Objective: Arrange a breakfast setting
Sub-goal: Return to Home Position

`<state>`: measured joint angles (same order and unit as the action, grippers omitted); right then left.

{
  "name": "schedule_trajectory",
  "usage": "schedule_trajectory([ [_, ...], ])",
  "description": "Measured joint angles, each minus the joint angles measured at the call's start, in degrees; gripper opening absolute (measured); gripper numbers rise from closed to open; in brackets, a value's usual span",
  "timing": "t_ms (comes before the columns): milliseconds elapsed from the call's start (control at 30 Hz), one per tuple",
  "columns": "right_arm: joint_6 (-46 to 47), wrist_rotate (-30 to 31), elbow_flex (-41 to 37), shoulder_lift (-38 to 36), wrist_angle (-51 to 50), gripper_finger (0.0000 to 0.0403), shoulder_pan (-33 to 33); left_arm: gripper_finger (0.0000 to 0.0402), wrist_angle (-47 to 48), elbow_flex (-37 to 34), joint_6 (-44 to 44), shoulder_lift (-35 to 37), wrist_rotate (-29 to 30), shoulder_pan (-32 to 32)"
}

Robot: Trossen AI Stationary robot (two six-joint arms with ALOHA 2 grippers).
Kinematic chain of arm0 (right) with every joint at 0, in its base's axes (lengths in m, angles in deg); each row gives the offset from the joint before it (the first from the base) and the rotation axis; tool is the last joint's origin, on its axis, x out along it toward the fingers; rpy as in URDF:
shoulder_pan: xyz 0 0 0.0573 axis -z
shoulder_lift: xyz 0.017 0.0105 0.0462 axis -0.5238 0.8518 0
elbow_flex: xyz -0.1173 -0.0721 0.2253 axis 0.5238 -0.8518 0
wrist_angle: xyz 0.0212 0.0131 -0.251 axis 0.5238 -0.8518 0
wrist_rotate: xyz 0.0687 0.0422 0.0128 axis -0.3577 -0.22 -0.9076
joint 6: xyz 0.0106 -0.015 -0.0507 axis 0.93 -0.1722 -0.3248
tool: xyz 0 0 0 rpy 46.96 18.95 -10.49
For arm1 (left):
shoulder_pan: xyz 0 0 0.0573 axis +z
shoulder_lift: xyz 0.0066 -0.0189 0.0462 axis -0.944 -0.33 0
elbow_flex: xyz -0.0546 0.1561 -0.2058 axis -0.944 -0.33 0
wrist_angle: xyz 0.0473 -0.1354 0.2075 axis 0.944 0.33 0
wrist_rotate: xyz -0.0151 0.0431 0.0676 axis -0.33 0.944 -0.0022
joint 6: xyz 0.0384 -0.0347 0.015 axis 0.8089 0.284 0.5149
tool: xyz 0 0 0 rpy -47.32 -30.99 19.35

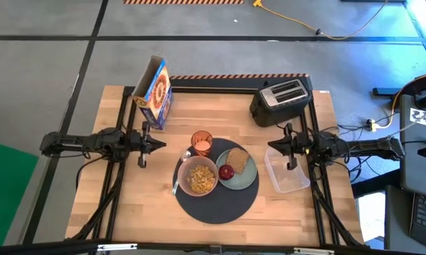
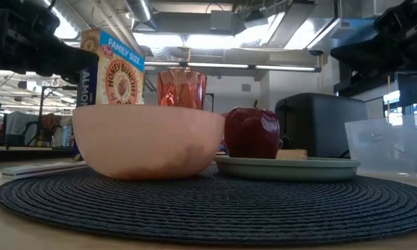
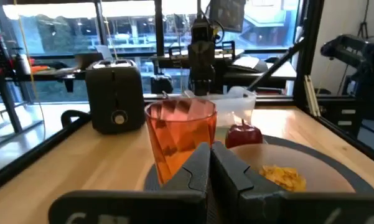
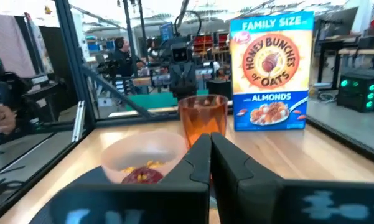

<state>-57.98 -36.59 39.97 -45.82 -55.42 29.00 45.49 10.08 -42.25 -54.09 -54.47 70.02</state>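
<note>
Bowl (image 1: 198,194), plate (image 1: 247,178) and cup (image 1: 202,143) grouped on the mat (image 1: 216,210), one diner's reach. Left arm (image 1: 92,143) and right arm (image 1: 354,147) flank it, jaws pressed together, empty, likely parked.

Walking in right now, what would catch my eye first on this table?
A breakfast laid on the round dark mat mid-table: pink bowl of cereal, amber cup beyond it, green plate with toast and a red fruit to its right. The left pincer and right pincer wait shut on either side.
</note>
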Motion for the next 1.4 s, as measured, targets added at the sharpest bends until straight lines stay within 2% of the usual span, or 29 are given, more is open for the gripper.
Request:
schedule_trajectory([
  [300,-2.6,0.1,0.0,0.0,-0.7,0.0001,0.0,0.0000,0.8,0.0,1.5,-0.1,-0.9,0.0],
  [500,-2.8,2.8,0.0,0.0,-2.0,0.0001,0.0,0.0000,1.1,0.0,1.5,-0.1,-0.7,0.0],
  [1067,-4.3,2.2,0.0,0.0,-7.9,0.0001,0.0,0.0000,1.7,0.0,1.2,-0.2,0.5,0.0],
  [1400,-7.3,-4.6,0.0,-0.1,-8.7,0.0001,0.0,0.0000,1.7,0.0,1.1,-0.2,0.5,0.0],
])
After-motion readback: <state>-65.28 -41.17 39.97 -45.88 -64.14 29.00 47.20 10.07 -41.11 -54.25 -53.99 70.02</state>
